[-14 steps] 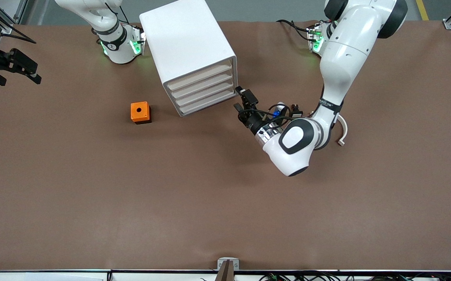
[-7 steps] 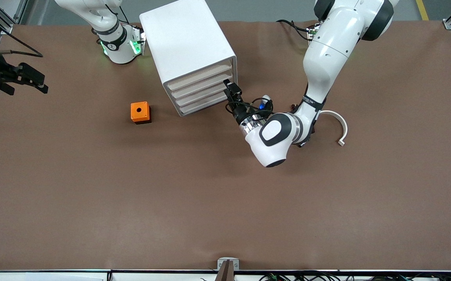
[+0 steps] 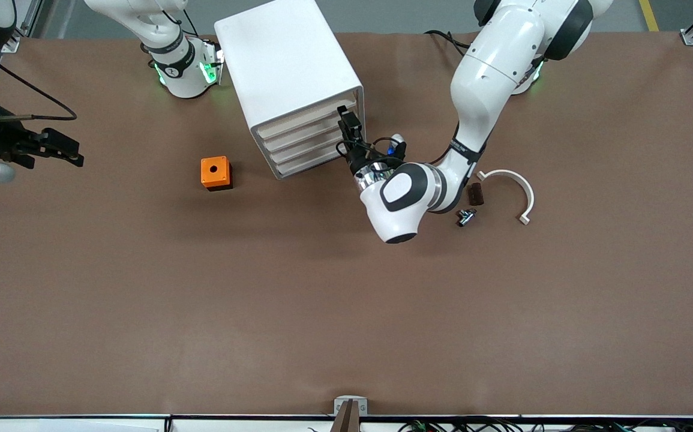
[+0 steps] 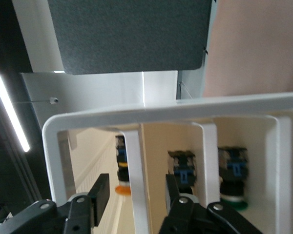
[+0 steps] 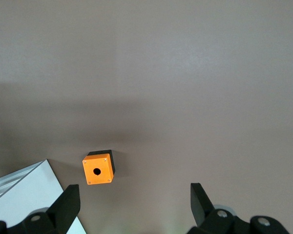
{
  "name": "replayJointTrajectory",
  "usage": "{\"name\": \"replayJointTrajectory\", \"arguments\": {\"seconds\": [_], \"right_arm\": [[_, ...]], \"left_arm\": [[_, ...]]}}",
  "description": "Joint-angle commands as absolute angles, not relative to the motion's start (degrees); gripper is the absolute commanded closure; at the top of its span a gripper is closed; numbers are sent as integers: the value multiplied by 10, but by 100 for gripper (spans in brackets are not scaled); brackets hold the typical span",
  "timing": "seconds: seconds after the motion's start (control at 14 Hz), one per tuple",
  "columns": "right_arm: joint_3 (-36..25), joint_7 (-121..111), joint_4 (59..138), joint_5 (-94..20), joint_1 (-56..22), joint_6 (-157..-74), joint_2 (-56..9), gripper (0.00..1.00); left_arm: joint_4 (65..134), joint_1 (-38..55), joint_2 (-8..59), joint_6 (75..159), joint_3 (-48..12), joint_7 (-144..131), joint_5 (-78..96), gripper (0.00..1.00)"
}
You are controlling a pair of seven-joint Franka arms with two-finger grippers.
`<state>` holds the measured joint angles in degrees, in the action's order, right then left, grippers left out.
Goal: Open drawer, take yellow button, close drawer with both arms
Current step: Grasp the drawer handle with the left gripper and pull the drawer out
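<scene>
The white cabinet (image 3: 286,60) stands between the two arm bases, all four drawers shut. My left gripper (image 3: 349,127) is at the front of the uppermost drawer (image 3: 304,117), at its corner toward the left arm's end. In the left wrist view that gripper (image 4: 136,195) is open partway, its fingers on either side of the drawer's white front lip (image 4: 135,156) with small gaps. Inside shows the button (image 4: 121,187) with its orange cap. My right gripper (image 3: 67,151) waits open above the table's right-arm end, nothing between its fingers (image 5: 68,202).
An orange cube with a hole (image 3: 216,172) sits beside the cabinet, nearer the front camera, also under the right gripper's view as the orange cube (image 5: 98,168). A white curved piece (image 3: 517,187), a small dark block (image 3: 475,193) and a small black-and-silver part (image 3: 465,217) lie by the left arm's elbow.
My left arm has swung toward the cabinet, bringing its gripper about level across to the uppermost drawer, and its fingers have narrowed. The right gripper drifted slightly inward.
</scene>
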<state>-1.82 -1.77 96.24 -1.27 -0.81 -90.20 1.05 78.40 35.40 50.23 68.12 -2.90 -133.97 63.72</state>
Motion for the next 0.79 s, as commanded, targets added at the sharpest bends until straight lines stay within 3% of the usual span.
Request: {"name": "replayJointTrajectory", "arguments": {"seconds": [0.0,0.29,0.57,0.71], "right_arm": [[-18,-25,939,-9,-4,-897,-3,0],[-18,-26,934,-10,11,-901,-17,0],[-19,-52,933,-8,18,-900,-37,0],[-19,-50,933,-2,17,-899,-38,0]], "left_arm": [[789,367,499,657,-26,-1349,643,52],[789,378,502,658,-26,-1351,643,62],[789,385,504,661,-26,-1351,646,82],[789,386,505,663,-26,-1351,643,87]]}}
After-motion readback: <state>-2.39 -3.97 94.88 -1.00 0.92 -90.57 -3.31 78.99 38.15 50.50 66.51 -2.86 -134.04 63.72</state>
